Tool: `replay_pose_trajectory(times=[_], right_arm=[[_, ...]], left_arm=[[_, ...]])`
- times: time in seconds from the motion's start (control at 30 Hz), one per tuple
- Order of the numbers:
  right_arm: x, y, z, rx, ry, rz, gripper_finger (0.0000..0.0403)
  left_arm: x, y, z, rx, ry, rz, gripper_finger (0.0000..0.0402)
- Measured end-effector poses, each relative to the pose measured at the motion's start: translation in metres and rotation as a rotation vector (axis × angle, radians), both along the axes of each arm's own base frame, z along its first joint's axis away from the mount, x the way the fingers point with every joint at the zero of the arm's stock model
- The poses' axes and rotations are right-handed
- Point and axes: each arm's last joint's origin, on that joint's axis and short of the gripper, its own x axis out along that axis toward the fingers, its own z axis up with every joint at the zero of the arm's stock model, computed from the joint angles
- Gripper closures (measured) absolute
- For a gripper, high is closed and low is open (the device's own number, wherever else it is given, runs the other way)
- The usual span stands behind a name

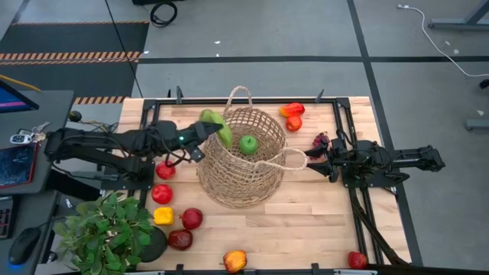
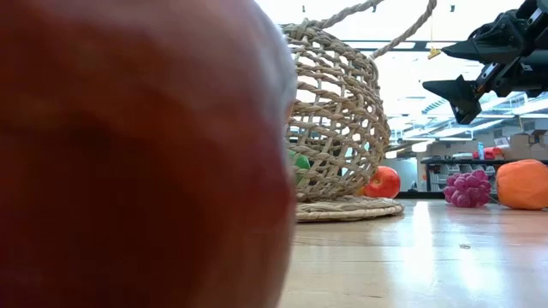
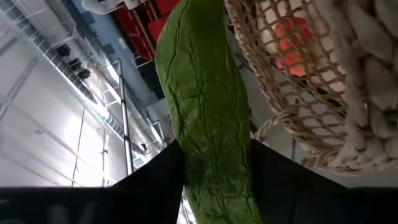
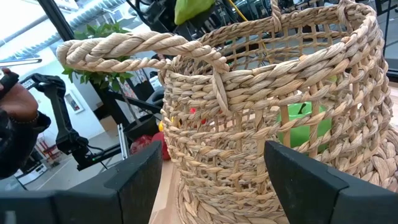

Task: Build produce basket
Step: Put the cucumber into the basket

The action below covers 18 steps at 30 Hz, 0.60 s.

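Note:
The tan wicker basket [image 1: 241, 156] [image 2: 338, 128] [image 4: 280, 106] stands on its flat base mid-table, with a green apple [image 1: 249, 144] inside it. My left gripper [image 1: 202, 137] [image 3: 214, 158] is at the basket's left rim, shut on a long wrinkled green vegetable [image 1: 218, 126] [image 3: 205, 99]. My right gripper [image 1: 309, 160] [image 2: 469, 70] [image 4: 214, 177] is open, just right of the basket's right loop handle [image 1: 293, 158] [image 4: 124, 46], touching nothing. Other produce lies on the table: red fruits [image 1: 161, 193], a yellow one [image 1: 163, 215], grapes [image 1: 321, 140] [image 2: 467, 188]. My left gripper pinches the long green vegetable between its two fingers, which lie across it on its lower part [image 3: 217, 180]. It comes from the table's left side. The vegetable is lifted clear and sticks out past the fingers above the basket's left rim [image 3: 292, 118].
A leafy potted plant [image 1: 107, 229] stands at the near left corner. Orange-red fruits [image 1: 292, 111] lie behind the basket, more fruit along the near edge [image 1: 235, 260] [image 1: 357, 260]. A big red fruit [image 2: 137, 154] blocks the low view's left half. Bare wood lies right of the basket [image 1: 321, 206].

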Motion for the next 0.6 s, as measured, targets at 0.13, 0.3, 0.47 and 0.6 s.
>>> replay_pose_trajectory(times=[0.13, 0.3, 0.47, 0.6], right_arm=[[0.000, 0.000, 0.000, 0.000, 0.000, 0.000, 0.0118], [0.000, 0.000, 0.000, 0.000, 0.000, 0.000, 0.0118], [0.000, 0.000, 0.000, 0.000, 0.000, 0.000, 0.0118], [0.000, 0.000, 0.000, 0.000, 0.000, 0.000, 0.0118]], left_arm=[[0.003, 0.000, -0.001, 0.000, -0.004, 0.000, 0.0241], [0.004, 0.001, 0.008, -0.175, -0.192, 0.018, 0.0241], [0.002, 0.007, 0.029, -0.487, -0.563, 0.017, 0.0241], [-0.003, 0.015, 0.043, -0.685, -0.829, -0.005, 0.0241]])
